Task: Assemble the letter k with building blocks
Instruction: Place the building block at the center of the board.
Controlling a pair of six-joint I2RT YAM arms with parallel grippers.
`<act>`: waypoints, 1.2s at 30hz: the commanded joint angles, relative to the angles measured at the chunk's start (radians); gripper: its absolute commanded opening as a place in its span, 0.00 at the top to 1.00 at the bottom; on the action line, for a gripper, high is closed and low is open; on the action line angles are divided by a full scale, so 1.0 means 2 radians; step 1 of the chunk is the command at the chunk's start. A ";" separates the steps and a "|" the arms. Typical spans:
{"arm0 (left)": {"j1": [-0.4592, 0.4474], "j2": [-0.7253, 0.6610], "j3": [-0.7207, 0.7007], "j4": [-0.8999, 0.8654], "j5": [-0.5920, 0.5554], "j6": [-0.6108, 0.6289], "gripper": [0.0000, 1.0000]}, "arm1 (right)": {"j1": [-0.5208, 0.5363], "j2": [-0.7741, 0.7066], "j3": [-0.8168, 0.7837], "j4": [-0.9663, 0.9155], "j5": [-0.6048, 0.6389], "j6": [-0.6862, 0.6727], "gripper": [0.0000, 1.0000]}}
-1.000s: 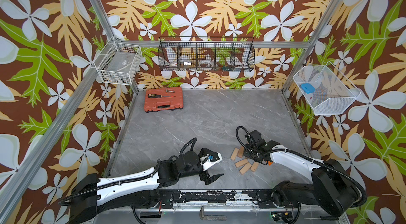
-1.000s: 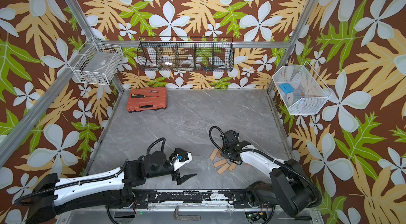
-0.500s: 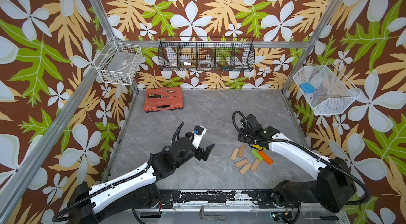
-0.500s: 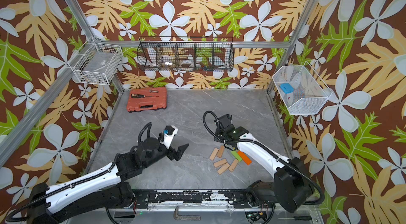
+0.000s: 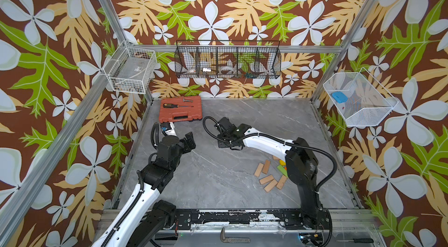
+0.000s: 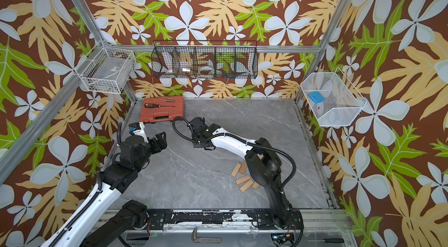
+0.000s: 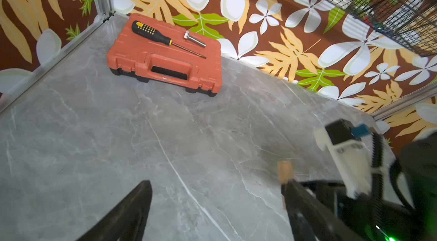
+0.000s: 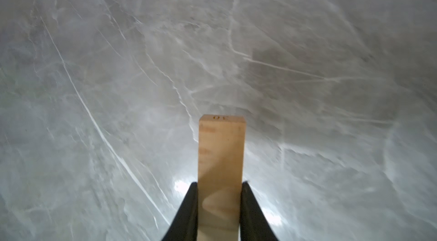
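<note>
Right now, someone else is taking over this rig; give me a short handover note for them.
Left gripper: open, empty, near the red-orange tool case.
Right gripper: shut on one plain wooden block, over the bare table.
Other blocks: loose pile partly behind the right arm, green one among them.
Done: one block picked up. Left: the whole K, nothing laid yet.

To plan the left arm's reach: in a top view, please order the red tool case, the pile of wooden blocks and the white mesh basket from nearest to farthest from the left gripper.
From the left gripper:
1. Red tool case, just behind it, back left.
2. Pile of wooden blocks, front right on the table.
3. White mesh basket, hung high at the right side.
</note>
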 commanded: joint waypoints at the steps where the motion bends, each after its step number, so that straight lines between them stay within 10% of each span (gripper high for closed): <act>1: 0.004 -0.008 -0.003 -0.036 0.011 -0.011 0.10 | 0.002 0.061 0.075 -0.031 0.006 0.012 0.80; 13: 0.004 -0.046 -0.038 -0.040 0.014 -0.017 0.10 | 0.001 0.222 0.271 -0.089 0.006 0.000 0.81; 36: 0.004 -0.050 -0.048 -0.037 0.005 -0.011 0.09 | -0.014 0.240 0.268 -0.054 -0.032 0.045 0.54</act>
